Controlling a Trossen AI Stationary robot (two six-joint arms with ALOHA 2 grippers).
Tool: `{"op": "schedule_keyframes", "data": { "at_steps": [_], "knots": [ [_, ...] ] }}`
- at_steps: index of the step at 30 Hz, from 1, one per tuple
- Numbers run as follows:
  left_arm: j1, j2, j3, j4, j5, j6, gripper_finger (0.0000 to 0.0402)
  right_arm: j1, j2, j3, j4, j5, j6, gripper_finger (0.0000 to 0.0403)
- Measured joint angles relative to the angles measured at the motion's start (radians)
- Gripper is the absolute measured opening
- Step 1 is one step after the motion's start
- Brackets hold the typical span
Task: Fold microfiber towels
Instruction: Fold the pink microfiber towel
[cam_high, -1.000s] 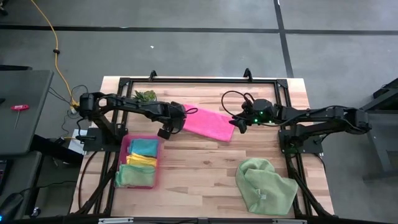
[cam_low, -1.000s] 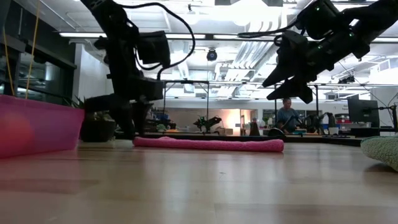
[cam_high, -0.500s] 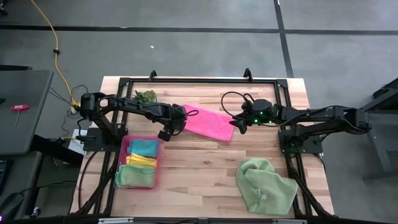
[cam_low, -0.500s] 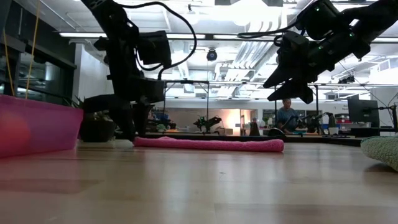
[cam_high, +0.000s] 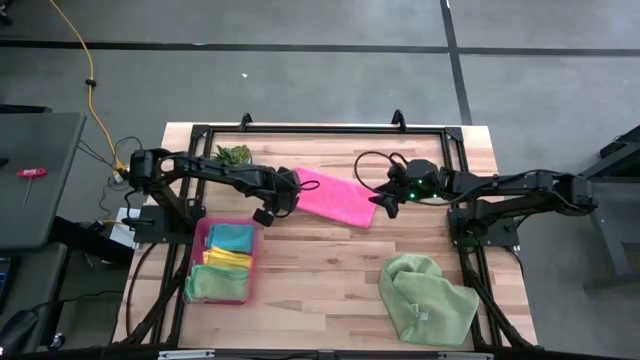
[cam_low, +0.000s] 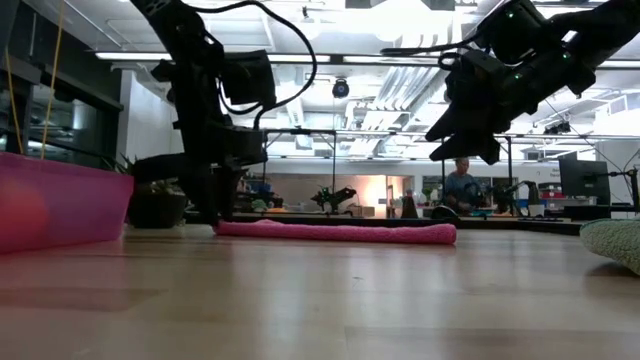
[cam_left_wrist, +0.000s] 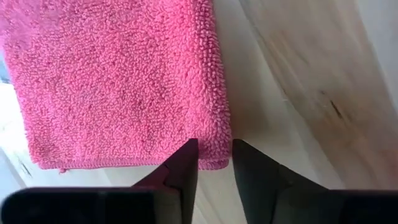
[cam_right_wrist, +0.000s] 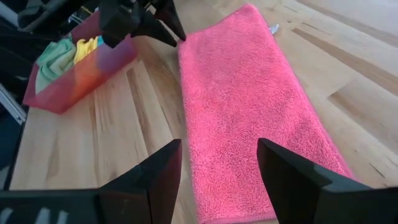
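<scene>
Your left gripper (cam_left_wrist: 210, 163) has narrowed its fingers around the hot pink towel's (cam_left_wrist: 118, 81) corner edge.

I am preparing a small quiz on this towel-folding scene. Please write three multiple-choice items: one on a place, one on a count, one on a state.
1. Where does the crumpled pale green microfiber towel lie?
A. in the tray
B. on the table, near the right arm's side
C. on the pink towel

2. How many cloth colours show inside the translucent pink rectangular tray?
A. one
B. three
C. five

3. How does the hot pink microfiber towel lie?
A. flat and folded into a strip
B. hanging from a claw
C. rolled into a ball

Answers: 1 B, the high view shows it on bare wood; 2 B, teal, yellow and green show; 3 A, it lies flat, with the left claw at one corner and the right claw above the other end.
</scene>
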Motion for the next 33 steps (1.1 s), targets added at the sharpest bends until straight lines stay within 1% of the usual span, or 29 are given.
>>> {"op": "schedule_keyframes", "data": {
  "at_steps": [6,8,10,14,18,24,26,31,33],
  "knots": [
    [0.0,0.036,0.0,-0.01,-0.045,-0.001,0.0036,0.001,0.0,0.0,-0.001,-0.009,-0.062,0.0201],
    [-0.001,0.039,0.001,-0.002,-0.042,-0.008,0.0014,0.015,0.002,0.001,-0.006,-0.012,-0.106,0.0201],
    [-0.001,0.041,0.001,-0.002,-0.036,-0.024,0.0005,0.043,0.017,0.027,-0.07,-0.016,-0.179,0.0201],
    [-0.001,0.041,0.001,-0.002,-0.035,-0.035,0.0004,0.107,0.095,0.114,-0.201,0.027,-0.345,0.0201],
    [0.0,0.041,0.001,-0.003,-0.027,-0.062,0.0002,0.165,0.2,0.167,-0.224,0.04,-0.448,0.0201],
    [0.0,0.041,0.001,-0.009,-0.024,-0.167,0.0001,0.24,0.343,0.236,-0.246,0.027,-0.531,0.0201],
    [0.0,0.041,0.001,-0.009,-0.023,-0.197,0.0001,0.261,0.382,0.254,-0.249,0.027,-0.532,0.0201],
    [0.0,0.04,0.001,-0.014,-0.018,-0.219,0.0,0.314,0.485,0.287,-0.263,0.092,-0.523,0.0198],
    [0.0,0.04,0.001,-0.015,-0.016,-0.219,0.0,0.324,0.513,0.296,-0.264,0.096,-0.51,0.0191]
  ]
}}
